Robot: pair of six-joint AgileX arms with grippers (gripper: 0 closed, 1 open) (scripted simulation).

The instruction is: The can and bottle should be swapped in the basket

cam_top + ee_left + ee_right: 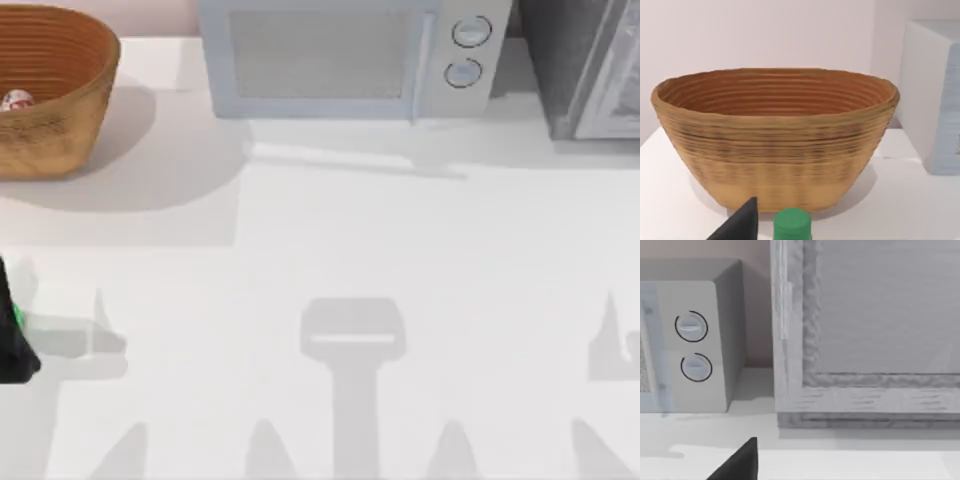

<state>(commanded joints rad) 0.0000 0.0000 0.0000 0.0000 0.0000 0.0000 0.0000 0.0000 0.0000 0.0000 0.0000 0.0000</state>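
White surface (330,260): broad and flat, carrying everything you have to work with. Microwave (350,55): pale grey, at the far edge near the middle, two round dials on its face; a second grey appliance (590,65) stands to its right. Basket (45,90): large, round, woven wicker at the far left corner, ribbed walls flaring outward, darker orange-brown inside; judge it stiff and stable, not something you need to lift. Left hand (15,340): dark, at the left edge of the surface, well in front of the basket; you cannot tell from these views whether its fingers are closed on the bottle or merely beside it. Right hand (737,462): parked facing the appliances, one dark fingertip visible, finger state not readable. Bottle (791,224): bright green, glossy, cap just beside the left fingertip, outside the basket; likely light, rigid and slippery, so take it across the body below the cap. Can (17,100): small, white with red label, lying inside the basket; likely light, hard and prone to roll, so grip across its curved side
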